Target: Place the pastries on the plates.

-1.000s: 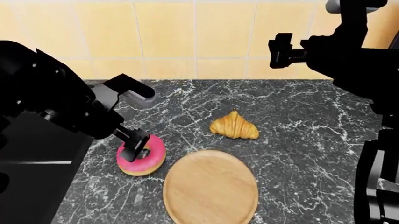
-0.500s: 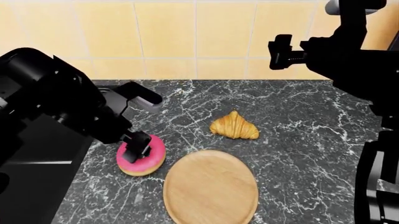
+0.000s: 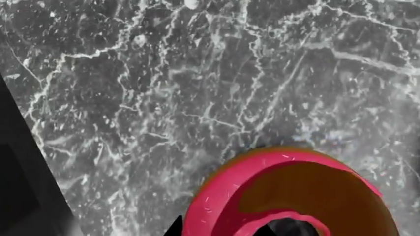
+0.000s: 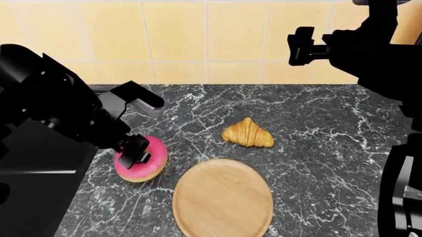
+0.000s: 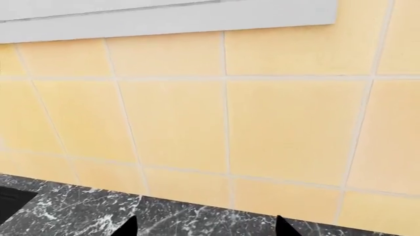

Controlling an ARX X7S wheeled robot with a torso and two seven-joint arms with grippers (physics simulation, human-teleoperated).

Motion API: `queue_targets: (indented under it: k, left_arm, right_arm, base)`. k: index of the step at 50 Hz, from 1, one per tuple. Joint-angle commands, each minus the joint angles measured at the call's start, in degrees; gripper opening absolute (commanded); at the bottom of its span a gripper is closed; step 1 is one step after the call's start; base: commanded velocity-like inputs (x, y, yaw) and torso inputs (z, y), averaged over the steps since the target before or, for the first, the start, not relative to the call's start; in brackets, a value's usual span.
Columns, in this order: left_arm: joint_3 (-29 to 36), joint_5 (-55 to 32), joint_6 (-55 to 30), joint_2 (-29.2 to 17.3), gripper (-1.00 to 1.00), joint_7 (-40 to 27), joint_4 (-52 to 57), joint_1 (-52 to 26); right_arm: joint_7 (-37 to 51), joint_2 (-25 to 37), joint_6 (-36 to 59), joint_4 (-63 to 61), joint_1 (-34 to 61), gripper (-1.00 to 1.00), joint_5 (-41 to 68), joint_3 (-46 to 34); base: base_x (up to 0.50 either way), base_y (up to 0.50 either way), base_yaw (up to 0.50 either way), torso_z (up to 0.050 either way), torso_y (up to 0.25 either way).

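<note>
While the left hand stays clamped on the donut, the wooden plate lies just beside.
Right hand hovers far off; its fingers are apart.

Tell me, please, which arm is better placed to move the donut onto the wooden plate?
The left. Its gripper is already at the pink donut, beside the wooden plate. The right gripper is raised up by the tiled wall.

Matt wood plate, glossy pink-frosted donut, veined black marble counter.
</note>
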Motion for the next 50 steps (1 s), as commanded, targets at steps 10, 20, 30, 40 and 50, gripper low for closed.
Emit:
queue_targets:
  k: [10,20,30,40,50]
  left_arm:
    - [-5.1,-7.1,-0.8,-1.6,-1.0,-5.5,8.4,-4.1]
    - [-7.4,-13.7,-0.5,0.3,-1.0,-9.8,15.8,-3.8]
    - [-8.3,-21.2,0.2,4.2,-1.0,-16.1,20.9,-3.7]
    - [-8.2,-24.9,2.5,9.5,-1.0,-19.0,22.1,-2.5]
    - [-8.2,-27.5,3.4,11.6,-1.0,-19.9,23.5,-2.5]
  right_arm:
    - [0.3,-0.2,-0.5,0.1,2.3,1.0,0.1,-0.6]
    - [-0.3,-0.5,-1.5,1.4,2.7,1.0,0.0,-1.5]
    - [0.1,-0.2,-0.4,0.2,2.2,1.0,0.6,-1.0]
    - [0.3,-0.5,-0.7,0.1,1.8,1.0,0.9,-0.8]
    - [0.2,-0.9,-1.2,1.4,2.4,1.0,0.8,-1.4]
  base:
    - [0.0,0.0,0.0,0.0,0.0]
    - [0.0,0.0,0.0,0.0,0.0]
    - [0.0,0.0,0.0,0.0,0.0]
    - [0.0,0.0,0.0,0.0,0.0]
    - [0.0,0.0,0.0,0.0,0.0]
